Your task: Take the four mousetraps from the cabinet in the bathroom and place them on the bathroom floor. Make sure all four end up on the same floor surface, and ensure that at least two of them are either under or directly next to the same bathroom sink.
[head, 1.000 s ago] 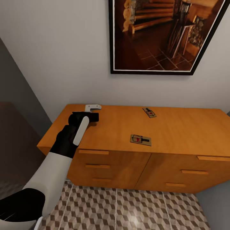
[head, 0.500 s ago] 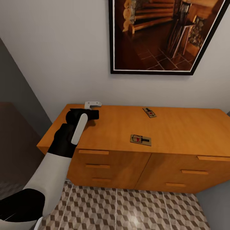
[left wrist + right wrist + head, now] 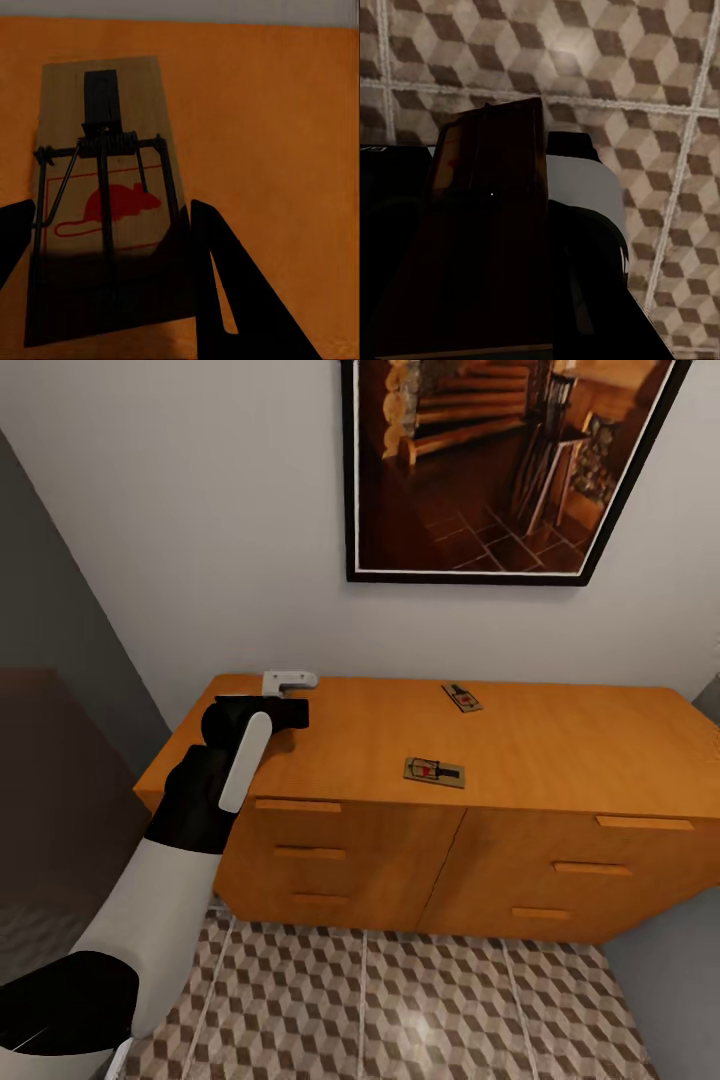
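The mousetraps are being collected, and this moment belongs to the picking stage, with none yet seen lying on the bathroom floor (image 3: 400, 1000). The left jaws are at the corner mousetrap, one dark finger (image 3: 240, 285) on each side of it, over the cabinet (image 3: 560, 740) top, its spring and red mouse print facing up. Whether the fingers are touching its edges cannot be told. The next move, judging from this, is calling for the corner trap to be carried away from the cabinet in the left jaws, along with the one in the right.

The right jaws are pinching the held mousetrap (image 3: 487, 225), a shadowed brown board, and beyond them the cube-patterned tiles are lying well below. That trap is looking ready to be set down once the robot is facing the sink, which these pictures are not giving.

The wrist cameras are supplying the close detail: the trap sitting between the left fingers, and the one gripped on the right. The head camera is supplying the layout instead. It is showing the left arm (image 3: 170, 880) reaching over the cabinet's rear corner, and, well apart from the left jaws toward the right arm's side, the near mousetrap (image 3: 434, 771) and, further back toward the wall, the far mousetrap (image 3: 461, 697), both waiting on the top.
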Robot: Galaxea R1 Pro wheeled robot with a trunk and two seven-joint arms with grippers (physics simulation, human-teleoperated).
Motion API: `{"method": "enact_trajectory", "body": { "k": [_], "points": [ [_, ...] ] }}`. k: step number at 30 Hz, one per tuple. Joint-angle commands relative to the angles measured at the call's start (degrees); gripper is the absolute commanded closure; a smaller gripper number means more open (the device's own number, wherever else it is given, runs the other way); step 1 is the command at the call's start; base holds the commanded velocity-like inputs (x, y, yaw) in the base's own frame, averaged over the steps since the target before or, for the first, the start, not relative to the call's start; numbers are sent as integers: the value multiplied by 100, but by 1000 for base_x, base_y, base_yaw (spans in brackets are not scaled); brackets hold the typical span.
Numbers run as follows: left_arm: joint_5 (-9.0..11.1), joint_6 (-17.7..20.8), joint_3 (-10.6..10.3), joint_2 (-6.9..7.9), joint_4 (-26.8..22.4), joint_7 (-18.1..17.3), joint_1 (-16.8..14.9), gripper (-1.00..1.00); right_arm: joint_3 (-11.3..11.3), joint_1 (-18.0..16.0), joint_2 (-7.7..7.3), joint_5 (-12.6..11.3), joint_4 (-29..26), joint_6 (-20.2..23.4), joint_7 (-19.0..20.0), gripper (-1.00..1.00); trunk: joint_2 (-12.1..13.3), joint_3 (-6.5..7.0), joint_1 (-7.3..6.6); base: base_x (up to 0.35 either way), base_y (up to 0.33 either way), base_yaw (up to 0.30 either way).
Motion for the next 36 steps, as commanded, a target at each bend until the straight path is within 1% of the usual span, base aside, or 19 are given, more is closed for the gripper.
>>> {"method": "enact_trajectory", "body": {
  "k": [1,23,36],
  "points": [
    [42,19,-6,1,-4,53,-4,100,32,-3,1,-15,6,-18,-14,100,-2,-4,-4,-327,0,0],
    [42,19,-6,10,60,50,-4,100,32,-3,-2,-15,6,-18,-11,100,-2,-4,-4,-332,0,0],
    [42,13,-6,10,232,44,-4,100,32,-3,-8,-15,5,-18,-8,100,-2,-4,-4,-332,0,0]
  ]
}}
